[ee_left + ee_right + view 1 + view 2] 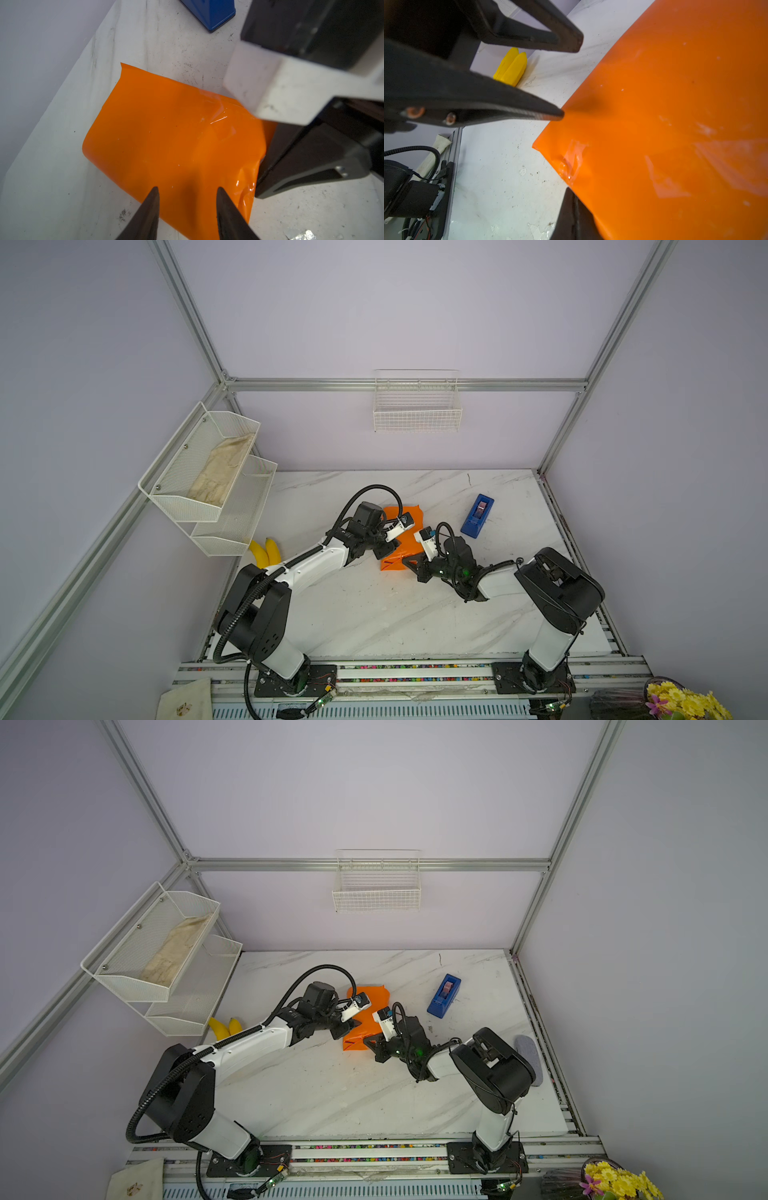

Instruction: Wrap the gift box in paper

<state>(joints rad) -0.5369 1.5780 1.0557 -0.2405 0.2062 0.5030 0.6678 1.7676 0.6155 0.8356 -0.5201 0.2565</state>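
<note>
Orange paper (166, 135): sits in the middle of the counter (374, 614), folded up into a boxy bundle. Gift box: hidden in every view, with only paper showing on the outside. Shiny bits of clear tape (218, 120) stuck on top of the paper near one end.

Left claw (188, 190): hangs just over one edge of the bundle, part way open, with nothing in it. From the right wrist view, one dark finger (550, 113) with its tip right at the paper's edge. Cannot tell if touching.

Right claw (571, 195): shut tight, down low against the side of the bundle, next to a crinkled corner. Cannot tell if any paper is pinched inside.

In both top views, one claw on each side of the paper, close together.

Blue tape holder (478, 516): stands apart from the paper, toward the back right of the counter. Two yellow bananas (266, 551): lie at the left edge of the counter, under a white wire shelf (208, 472).
</note>
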